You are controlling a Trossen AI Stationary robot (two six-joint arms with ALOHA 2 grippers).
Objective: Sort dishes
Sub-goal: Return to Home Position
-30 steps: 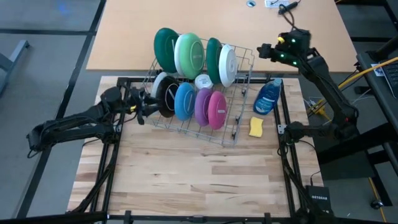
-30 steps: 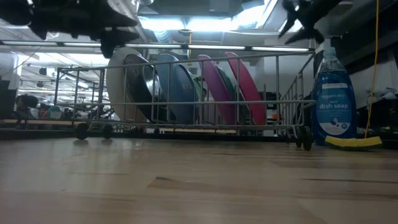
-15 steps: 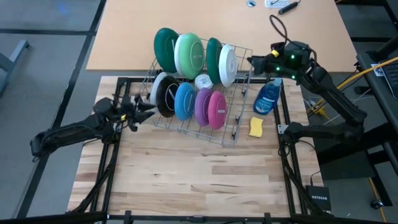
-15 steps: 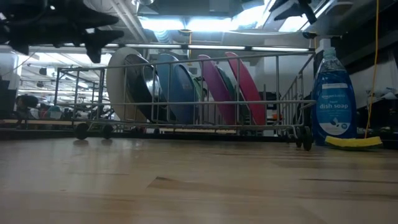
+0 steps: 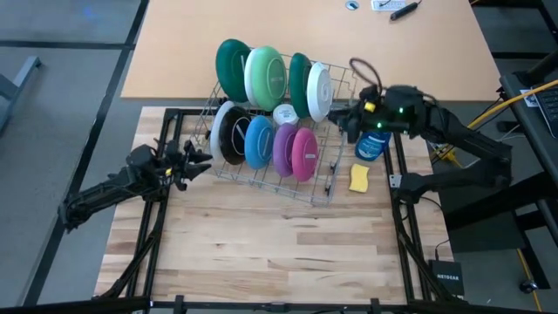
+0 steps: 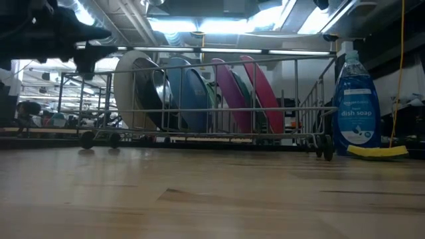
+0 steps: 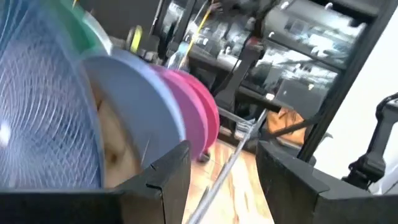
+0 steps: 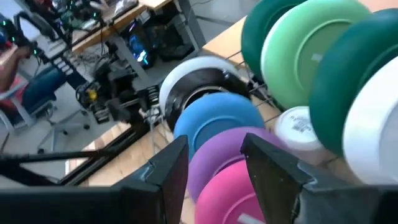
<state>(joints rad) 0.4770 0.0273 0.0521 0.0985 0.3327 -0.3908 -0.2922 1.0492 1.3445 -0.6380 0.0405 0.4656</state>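
Observation:
A wire dish rack [image 5: 324, 179] stands on the table. Its far row holds a dark green plate [image 5: 232, 70], a light green plate [image 5: 266, 77], another dark green plate [image 5: 299, 80] and a white one [image 5: 319, 90], all on edge. Its near row holds a black-and-white dish [image 5: 230, 133], a blue dish [image 5: 258, 141], a purple dish [image 5: 284, 146] and a pink dish [image 5: 304, 153]. My left gripper [image 5: 200, 160] is open and empty, left of the rack. My right gripper [image 5: 338, 118] is open and empty at the rack's right end.
A blue dish soap bottle [image 5: 375, 137] and a yellow sponge [image 5: 359, 179] sit right of the rack, under my right arm. A small white cap-like piece [image 5: 285, 113] sits in the rack's middle. Bare wood lies toward the table's near edge [image 5: 279, 262].
My left gripper has drawn back from the black-and-white dish toward the table's left and near edges. My right gripper has come from the far right down toward the rack's right end, over the soap bottle. The dishes have stayed put.

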